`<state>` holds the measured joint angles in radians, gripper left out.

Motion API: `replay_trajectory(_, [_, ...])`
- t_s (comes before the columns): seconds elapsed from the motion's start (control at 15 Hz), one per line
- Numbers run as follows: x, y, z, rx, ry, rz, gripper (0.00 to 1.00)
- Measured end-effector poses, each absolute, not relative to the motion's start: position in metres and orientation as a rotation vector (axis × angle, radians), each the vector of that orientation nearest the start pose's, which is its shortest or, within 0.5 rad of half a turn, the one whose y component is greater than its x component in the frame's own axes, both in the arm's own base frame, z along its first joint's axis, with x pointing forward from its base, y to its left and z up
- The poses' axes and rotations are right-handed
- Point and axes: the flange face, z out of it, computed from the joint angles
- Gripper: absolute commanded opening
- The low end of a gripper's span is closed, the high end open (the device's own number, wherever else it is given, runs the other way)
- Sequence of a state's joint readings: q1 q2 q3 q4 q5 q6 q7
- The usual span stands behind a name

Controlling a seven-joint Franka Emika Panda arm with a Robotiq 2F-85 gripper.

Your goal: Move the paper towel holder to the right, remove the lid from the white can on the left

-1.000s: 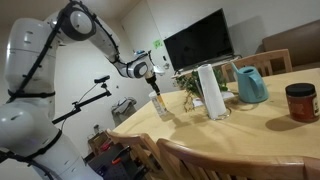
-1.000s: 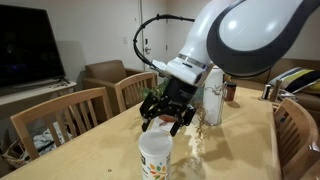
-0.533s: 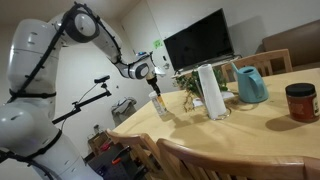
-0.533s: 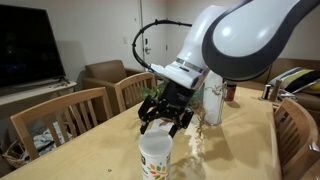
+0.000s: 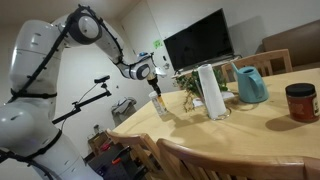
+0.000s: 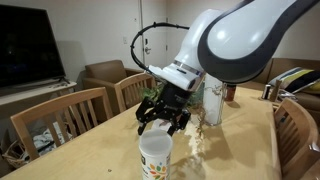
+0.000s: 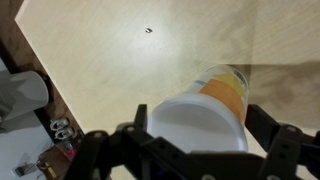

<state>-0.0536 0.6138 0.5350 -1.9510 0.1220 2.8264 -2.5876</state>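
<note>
The white can (image 5: 160,107) (image 6: 155,162) stands near the table's corner, with a yellowish-orange mark on its side (image 7: 226,88). Its flat pale lid (image 7: 195,125) (image 6: 155,141) sits on top. My gripper (image 5: 155,91) (image 6: 162,127) (image 7: 200,118) hangs open just above the can. In the wrist view its dark fingers (image 7: 142,116) flank the lid on both sides without gripping it. The paper towel holder (image 5: 208,90) (image 6: 213,106), a tall white roll, stands upright further along the table, partly behind my arm in an exterior view.
A teal watering can (image 5: 250,85) stands beyond the roll and a dark red jar (image 5: 300,102) further along. A small plant (image 5: 189,88) sits beside the roll. Wooden chairs (image 6: 68,112) ring the table (image 7: 120,60), and a black television (image 5: 198,40) stands behind.
My gripper has drifted slightly lower and closer over the white can, jaws still open. The can, roll and other things have not moved.
</note>
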Motion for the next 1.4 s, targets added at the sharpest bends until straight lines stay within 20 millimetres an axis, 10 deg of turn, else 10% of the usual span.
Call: replay_trajectory(1.4, [0.5892, 0.2771, 0.2416, 0.459, 2.903, 0.708, 1.0])
